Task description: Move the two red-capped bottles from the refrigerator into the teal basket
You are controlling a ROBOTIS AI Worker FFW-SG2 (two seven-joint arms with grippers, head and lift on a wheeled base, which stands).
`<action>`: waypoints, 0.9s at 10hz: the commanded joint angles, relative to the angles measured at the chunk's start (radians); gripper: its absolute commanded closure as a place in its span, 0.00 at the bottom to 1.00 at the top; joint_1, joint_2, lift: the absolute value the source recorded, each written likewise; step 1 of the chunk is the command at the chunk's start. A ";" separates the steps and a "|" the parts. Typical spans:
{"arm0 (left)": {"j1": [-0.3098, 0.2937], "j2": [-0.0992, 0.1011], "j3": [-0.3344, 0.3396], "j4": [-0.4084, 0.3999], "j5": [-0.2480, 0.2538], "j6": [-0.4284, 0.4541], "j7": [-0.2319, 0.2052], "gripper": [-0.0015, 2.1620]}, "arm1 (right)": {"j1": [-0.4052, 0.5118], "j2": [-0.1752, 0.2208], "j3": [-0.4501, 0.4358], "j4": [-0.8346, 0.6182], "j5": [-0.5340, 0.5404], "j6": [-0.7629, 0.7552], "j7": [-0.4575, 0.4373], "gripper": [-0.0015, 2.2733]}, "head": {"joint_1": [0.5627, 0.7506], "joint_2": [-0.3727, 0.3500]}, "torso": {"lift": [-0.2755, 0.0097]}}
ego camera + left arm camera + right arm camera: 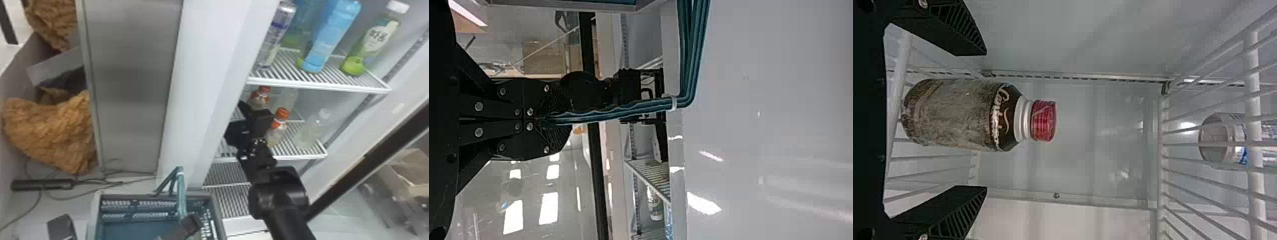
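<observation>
In the head view, my right gripper (256,115) is inside the refrigerator at the middle shelf. One red-capped bottle (260,98) stands just beyond it, another red-capped bottle (277,128) to its right. From the right wrist, my gripper (985,120) is open; a dark-labelled bottle with a red cap (958,115) shows between its two fingers, with a gap on either side. My left gripper (191,224) is at the teal basket (156,193), low in the head view. In the left wrist view, that gripper (549,119) is shut on the basket's teal handle (639,106).
Taller bottles, including a blue one (332,35), stand on the upper shelf (319,83). A clear bottle (311,131) is at the right of the middle shelf. The refrigerator's white side wall (204,79) rises behind the basket; cables (79,194) lie on the left.
</observation>
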State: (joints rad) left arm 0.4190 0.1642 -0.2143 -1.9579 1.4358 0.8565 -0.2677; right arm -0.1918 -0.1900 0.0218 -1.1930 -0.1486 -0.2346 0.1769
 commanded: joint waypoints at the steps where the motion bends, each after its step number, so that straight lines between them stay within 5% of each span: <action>1: -0.002 0.000 -0.001 0.001 0.000 0.000 0.001 0.53 | -0.019 -0.002 0.012 0.021 -0.001 0.006 -0.005 0.02 | 0.70 0.03 | 0.18; 9: -0.014 0.000 -0.011 0.008 0.000 -0.002 0.001 0.53 | -0.110 -0.016 0.068 0.100 -0.043 0.073 -0.022 0.01 | 0.70 0.03 | 0.18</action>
State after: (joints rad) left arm 0.4070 0.1641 -0.2231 -1.9501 1.4358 0.8541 -0.2670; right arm -0.2942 -0.2043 0.0870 -1.1000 -0.1914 -0.1669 0.1555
